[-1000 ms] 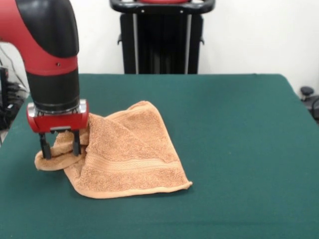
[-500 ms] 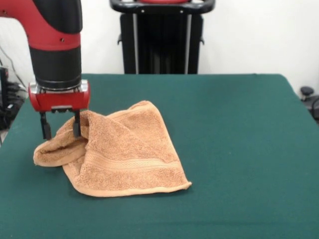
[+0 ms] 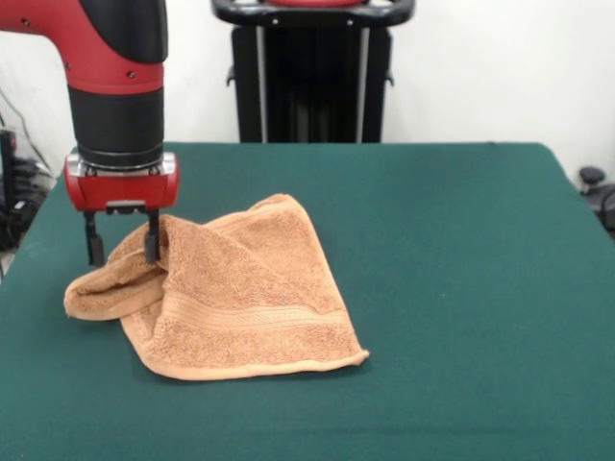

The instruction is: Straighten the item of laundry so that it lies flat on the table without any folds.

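While the towel (image 3: 235,293) lay crumpled on the left half of the table (image 3: 461,288), you could see it was far from flat. Its long axis ran roughly from the upper middle down toward the lower right, where one corner pointed out at the near edge of the cloth. A woven band stripe crossed the lower part, running nearly level from left to right. The upper layer was folded over and rose to a soft peak near the top. On the left, a rolled fold stuck out sideways toward the table's left edge, forming a rounded lobe that rested on the green top.

You had the gripper (image 3: 122,245) just above that rolled fold, at the towel's upper left. Its two dark fingers (image 3: 151,240) hung straight down and stood apart, released, with nothing held between them. The right-hand finger in the picture sat against the raised cloth edge; the other hung just beside the lobe. Above them you saw the red wrist block and the black and red arm (image 3: 117,86) coming down from the top left.
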